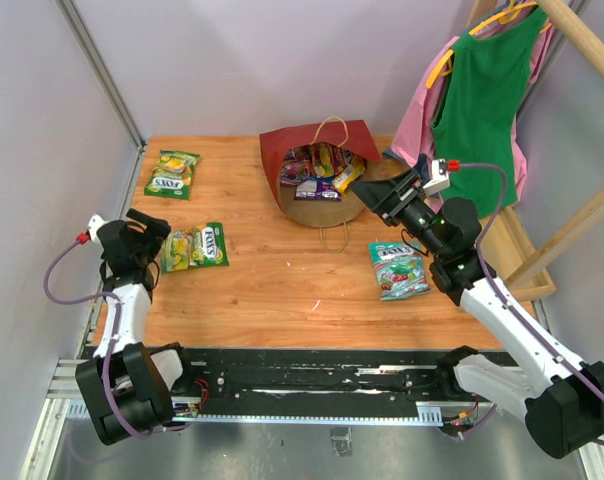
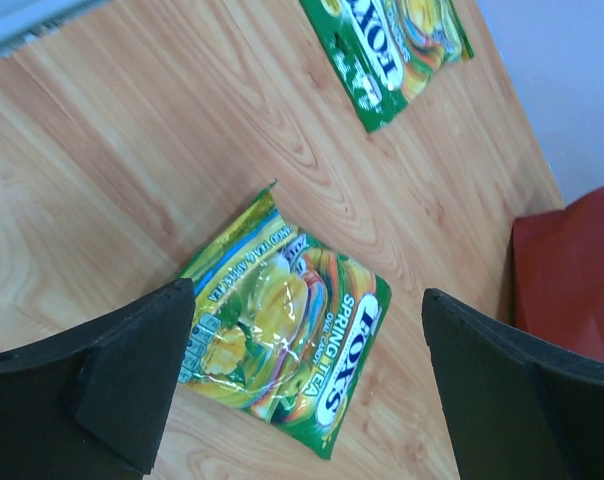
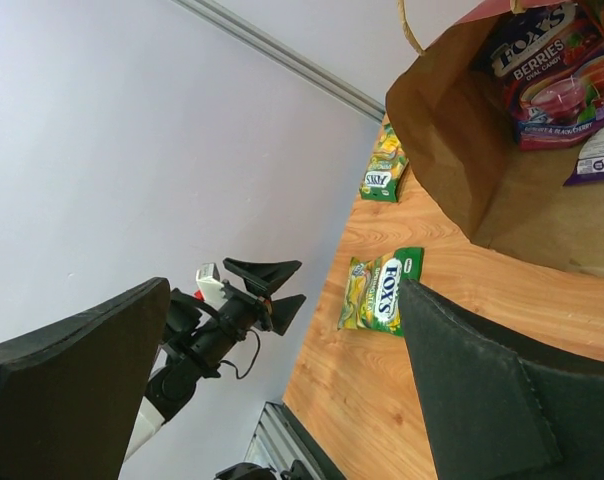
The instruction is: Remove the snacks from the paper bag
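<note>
Red paper bag: on its side, brown kraft mouth open toward right gripper, just ahead of its fingertips. Beige loop handles at the rim.
Snacks in bag: heaped glossy packets, purple, orange-red and yellow; a Fox's Berries packet legible in right wrist view, the rest overlapped and cut off.
Right gripper: fingers spread wide, nothing between them.
Teal-white packet: flat on the table, behind and below right gripper, beside its arm.
Green-yellow Fox's packet: flat, just ahead of left gripper; contact not discernible.
Left gripper: fingers wide apart, holding nothing.
Second green-yellow packet: flat, further ahead of left gripper, near the far left table edge.
Wooden table: pale orange grain.
Green top and pink garment: on hangers on a wooden rack, beyond right gripper.
Pale lavender walls.
</note>
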